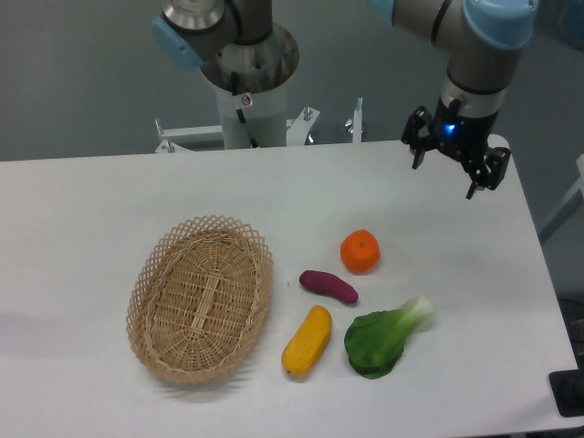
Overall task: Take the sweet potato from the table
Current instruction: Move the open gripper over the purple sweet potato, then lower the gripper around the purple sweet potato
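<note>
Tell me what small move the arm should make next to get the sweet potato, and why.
Probably carry the end effector toward the camera and to image left until it hangs above the sweet potato. It is open, empty and high over the table's far right side, well away from the tuber.

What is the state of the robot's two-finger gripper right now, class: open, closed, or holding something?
Black two-finger gripper: open and empty, up over the far right of the white table, well away from the purple sweet potato.
</note>
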`<move>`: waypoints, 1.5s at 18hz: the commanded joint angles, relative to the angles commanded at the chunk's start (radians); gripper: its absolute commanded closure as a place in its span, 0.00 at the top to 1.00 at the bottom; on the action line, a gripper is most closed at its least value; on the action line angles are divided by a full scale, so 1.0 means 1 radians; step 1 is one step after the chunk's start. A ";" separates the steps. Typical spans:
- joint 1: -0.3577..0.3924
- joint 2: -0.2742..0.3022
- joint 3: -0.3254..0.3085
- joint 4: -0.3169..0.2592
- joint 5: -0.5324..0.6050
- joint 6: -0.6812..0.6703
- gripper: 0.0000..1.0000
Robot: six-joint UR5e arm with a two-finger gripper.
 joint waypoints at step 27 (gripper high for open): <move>-0.260 -0.241 -0.194 0.550 0.117 -0.987 1.00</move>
